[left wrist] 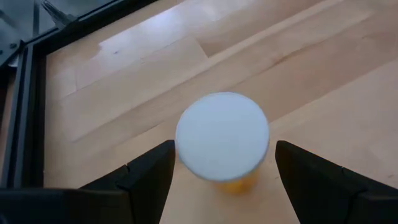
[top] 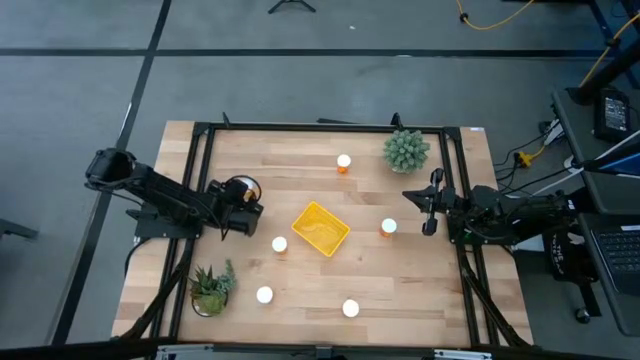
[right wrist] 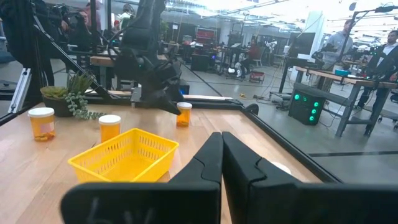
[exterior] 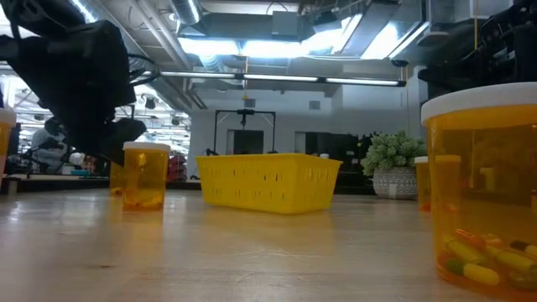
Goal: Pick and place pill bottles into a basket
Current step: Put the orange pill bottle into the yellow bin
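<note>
Although the basket (top: 320, 228) sits ready at the middle of the table, nothing shows inside it in any view, so by my reading the task has barely begun: all six pill bottles are still out on the wood.

Nearest the front edge stand two bottles, one at front centre (top: 350, 309) and one a little to its left (top: 264, 295), just right of the near potted plant (top: 211, 287). Farther in, a third bottle (top: 279, 244) stands just left of the basket, and a fourth (top: 388, 227) stands to its right, between the basket and the right gripper (top: 429, 209). That gripper waits at the right side of the table with its fingers pressed together, holding nothing.

On the left, level with the basket's far corner, the left gripper (top: 244, 203) hangs over a fifth bottle (left wrist: 222, 138). Its fingers (left wrist: 146, 174) are spread on either side of the white cap and do not yet touch it; a descent and a squeeze would be the likely next step.

Farthest off, the sixth bottle (top: 343, 162) stands near the back edge, left of the far potted plant (top: 406, 150).
</note>
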`<move>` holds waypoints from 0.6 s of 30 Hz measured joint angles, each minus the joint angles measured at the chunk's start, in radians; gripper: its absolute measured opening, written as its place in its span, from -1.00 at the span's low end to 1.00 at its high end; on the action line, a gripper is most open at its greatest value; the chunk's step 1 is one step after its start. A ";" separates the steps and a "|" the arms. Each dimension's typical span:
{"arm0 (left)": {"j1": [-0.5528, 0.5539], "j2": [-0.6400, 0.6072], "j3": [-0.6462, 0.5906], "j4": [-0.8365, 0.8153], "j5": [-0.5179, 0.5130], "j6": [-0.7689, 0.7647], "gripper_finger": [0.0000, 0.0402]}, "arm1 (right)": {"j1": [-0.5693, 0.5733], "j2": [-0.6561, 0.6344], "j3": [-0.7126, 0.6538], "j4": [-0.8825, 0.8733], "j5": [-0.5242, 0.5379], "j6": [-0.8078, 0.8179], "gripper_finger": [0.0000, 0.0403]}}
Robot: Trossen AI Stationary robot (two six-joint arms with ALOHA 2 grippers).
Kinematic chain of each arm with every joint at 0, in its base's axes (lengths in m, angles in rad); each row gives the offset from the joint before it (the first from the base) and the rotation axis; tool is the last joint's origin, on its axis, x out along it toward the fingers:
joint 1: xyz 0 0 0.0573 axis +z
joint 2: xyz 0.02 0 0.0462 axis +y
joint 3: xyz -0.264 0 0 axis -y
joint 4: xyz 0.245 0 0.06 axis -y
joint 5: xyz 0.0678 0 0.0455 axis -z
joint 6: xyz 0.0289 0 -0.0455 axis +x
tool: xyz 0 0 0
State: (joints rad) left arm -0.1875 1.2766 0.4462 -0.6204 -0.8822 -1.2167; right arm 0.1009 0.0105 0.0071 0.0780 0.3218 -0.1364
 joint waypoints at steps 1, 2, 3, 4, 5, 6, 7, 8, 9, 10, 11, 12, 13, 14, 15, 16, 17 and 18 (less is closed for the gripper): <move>0.009 0.000 -0.004 0.011 0.000 0.006 0.35 | 0.000 0.000 0.000 0.000 0.000 0.000 -0.97; 0.018 0.000 -0.015 0.034 0.003 0.010 0.35 | 0.000 0.000 0.000 0.000 0.000 0.000 -0.97; 0.027 0.000 -0.031 0.066 0.009 0.018 0.35 | 0.000 0.000 0.000 0.000 0.000 0.000 -0.97; 0.036 0.000 -0.053 0.108 0.013 0.031 0.35 | 0.000 0.000 0.000 0.000 0.000 0.000 -0.97; 0.044 0.000 -0.074 0.156 0.016 0.047 0.35 | 0.000 0.000 0.000 0.000 0.000 0.000 -0.97; 0.051 0.000 -0.093 0.204 0.017 0.063 0.35 | 0.000 0.000 0.000 0.000 0.000 0.000 -0.97; 0.056 0.000 -0.109 0.249 0.016 0.078 0.35 | 0.000 0.000 0.000 0.000 0.000 0.000 -0.97; 0.060 0.000 -0.120 0.284 0.016 0.094 0.35 | 0.000 0.000 0.000 0.000 0.000 0.000 -0.97; 0.063 0.000 -0.130 0.314 0.015 0.112 0.35 | 0.000 0.000 0.000 0.000 0.000 0.000 -0.97; 0.067 0.000 -0.133 0.329 0.015 0.130 0.35 | 0.000 0.000 0.000 0.000 0.000 0.000 -0.97; 0.070 0.000 -0.134 0.338 0.011 0.144 0.35 | 0.000 0.000 0.000 0.000 0.000 0.000 -0.97; 0.073 0.000 -0.134 0.342 0.000 0.155 0.35 | 0.000 0.000 0.000 0.000 0.000 -0.001 -0.97; 0.074 0.000 -0.134 0.343 -0.010 0.165 0.35 | 0.000 0.000 0.000 0.000 0.000 -0.001 -0.97; 0.075 0.000 -0.134 0.343 -0.020 0.169 0.35 | 0.000 0.000 0.000 0.000 0.000 -0.001 -0.97; 0.075 0.000 -0.134 0.344 -0.025 0.173 0.35 | 0.000 0.000 0.000 0.000 0.000 -0.001 -0.97; 0.075 0.000 -0.134 0.345 -0.026 0.176 0.35 | 0.000 0.000 0.000 0.000 0.000 -0.001 -0.97; 0.075 0.000 -0.134 0.345 -0.026 0.176 0.35 | 0.000 0.000 0.000 0.000 0.000 -0.002 -0.97; 0.075 0.000 -0.134 0.348 -0.026 0.176 0.35 | 0.000 0.000 0.000 0.000 0.000 -0.002 -0.97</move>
State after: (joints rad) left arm -0.1123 1.2762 0.3122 -0.2724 -0.9077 -1.0409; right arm 0.1009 0.0105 0.0071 0.0780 0.3218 -0.1384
